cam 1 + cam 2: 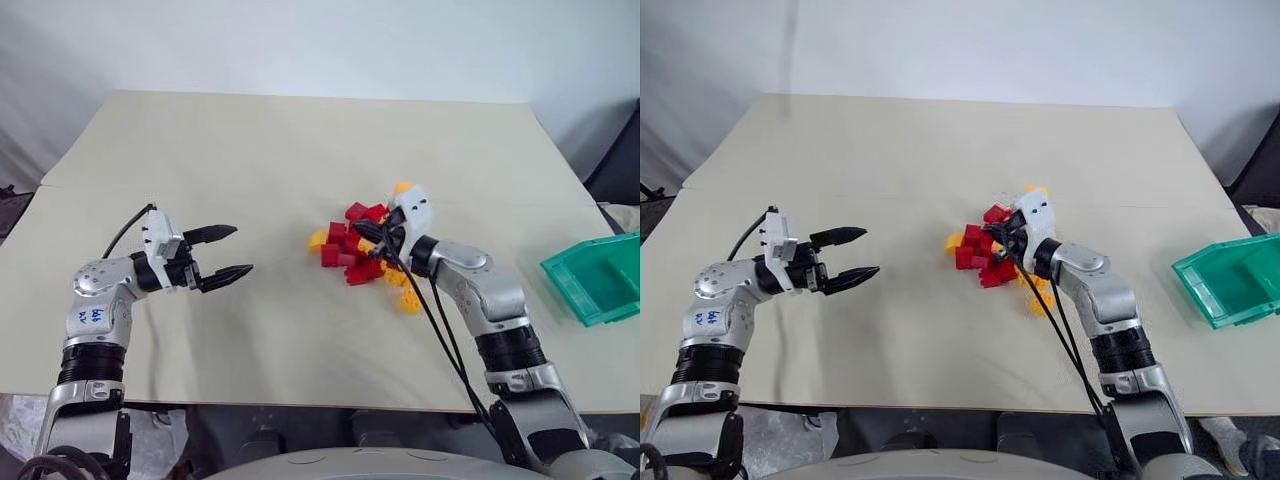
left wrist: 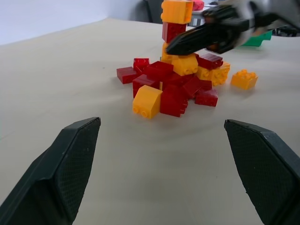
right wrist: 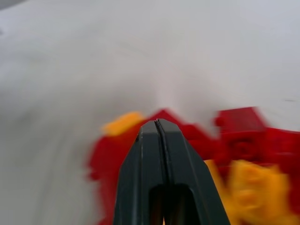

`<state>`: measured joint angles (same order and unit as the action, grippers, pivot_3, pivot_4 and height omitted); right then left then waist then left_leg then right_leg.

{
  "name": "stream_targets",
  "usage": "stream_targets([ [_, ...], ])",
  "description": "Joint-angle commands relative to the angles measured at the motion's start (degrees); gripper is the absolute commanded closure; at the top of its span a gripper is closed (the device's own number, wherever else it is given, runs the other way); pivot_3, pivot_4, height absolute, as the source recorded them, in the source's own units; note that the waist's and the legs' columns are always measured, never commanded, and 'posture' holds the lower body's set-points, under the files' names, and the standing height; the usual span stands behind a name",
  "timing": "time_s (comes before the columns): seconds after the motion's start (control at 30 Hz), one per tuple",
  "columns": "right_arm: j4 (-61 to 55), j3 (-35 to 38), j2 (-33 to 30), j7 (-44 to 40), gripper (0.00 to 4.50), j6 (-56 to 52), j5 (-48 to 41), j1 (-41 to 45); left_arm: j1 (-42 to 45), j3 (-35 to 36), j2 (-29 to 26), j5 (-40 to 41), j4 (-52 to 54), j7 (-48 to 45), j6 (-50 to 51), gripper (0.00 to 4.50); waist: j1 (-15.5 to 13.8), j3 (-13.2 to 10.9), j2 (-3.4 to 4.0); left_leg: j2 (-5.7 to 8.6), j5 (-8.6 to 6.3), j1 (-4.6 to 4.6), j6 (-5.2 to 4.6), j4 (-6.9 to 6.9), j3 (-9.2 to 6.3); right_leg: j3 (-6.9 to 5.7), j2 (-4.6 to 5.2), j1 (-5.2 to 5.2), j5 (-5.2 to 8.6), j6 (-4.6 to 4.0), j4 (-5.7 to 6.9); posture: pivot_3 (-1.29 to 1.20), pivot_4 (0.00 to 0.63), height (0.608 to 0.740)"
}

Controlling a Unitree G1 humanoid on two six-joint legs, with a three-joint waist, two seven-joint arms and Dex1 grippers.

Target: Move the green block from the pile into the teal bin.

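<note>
Pale grey wall stood behind a beige counter (image 1: 300,140), its top made of two boards with a seam running across the left part. A dark object sat at the far right edge beyond the counter, too cropped to name.

Teal bin (image 1: 597,277) sat at the counter's right edge, tilted, slightly see-through, well apart from everything else. Nothing could be made out inside it.

Pile (image 1: 362,252) of red and yellow-orange studded bricks lay right of the counter's centre. In the left wrist view it rose into a small stack topped by a yellow-orange brick (image 2: 176,10) on a red one. One yellow-orange brick (image 2: 244,79) lay a little apart from the heap, with more loose yellow ones by the right arm.

Green block could not be found in any view; if it was in the pile, it was hidden.

Right gripper (image 1: 364,229) was at the pile, over its bricks, fingers pressed fully together in the right wrist view with nothing seen between them. Left gripper (image 1: 230,253) hung over bare counter well left of the pile, pointing toward it, fingers (image 2: 65,176) spread wide and empty.
</note>
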<state>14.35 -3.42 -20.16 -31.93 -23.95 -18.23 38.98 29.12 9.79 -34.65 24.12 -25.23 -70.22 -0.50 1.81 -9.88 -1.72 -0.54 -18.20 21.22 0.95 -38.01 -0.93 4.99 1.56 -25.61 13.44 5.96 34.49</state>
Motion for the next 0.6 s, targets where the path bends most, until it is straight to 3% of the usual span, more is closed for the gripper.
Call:
stream_targets([
  [0.03, 6.2, 3.3, -0.2, 2.1, 4.48, 5.4, 2.3, 2.3, 0.2, 0.2, 0.1, -0.2, 1.6, 0.5, -1.2, 0.00, 0.0, 0.0, 0.00, -0.01, 0.00, 0.00, 0.00, 0.00, -0.01, 0.02, 0.03, 0.00, 0.00, 0.00, 0.00, 0.00, 0.150, 0.740],
  [0.43, 4.0, 5.5, -4.2, 0.6, 4.48, 6.9, 5.0, 1.8, -0.3, -0.2, 1.2, -0.3, 1.4, 1.6, -2.2, 0.00, 0.6, -0.1, 0.14, -0.09, -0.01, -0.01, 0.00, 0.02, -0.03, 0.05, 0.04, -0.02, 0.00, 0.00, 0.04, 0.00, 0.150, 0.740],
  [0.6, 7.2, 1.0, -2.3, -1.3, 4.48, 6.1, 7.8, 2.9, 0.7, -0.5, 2.6, -0.6, 0.2, 2.4, -2.9, 0.00, 1.0, -0.1, 0.14, -0.08, -0.01, -0.02, 0.00, 0.02, -0.01, 0.06, 0.03, -0.02, 0.00, 0.00, 0.05, 0.00, 0.150, 0.740],
])
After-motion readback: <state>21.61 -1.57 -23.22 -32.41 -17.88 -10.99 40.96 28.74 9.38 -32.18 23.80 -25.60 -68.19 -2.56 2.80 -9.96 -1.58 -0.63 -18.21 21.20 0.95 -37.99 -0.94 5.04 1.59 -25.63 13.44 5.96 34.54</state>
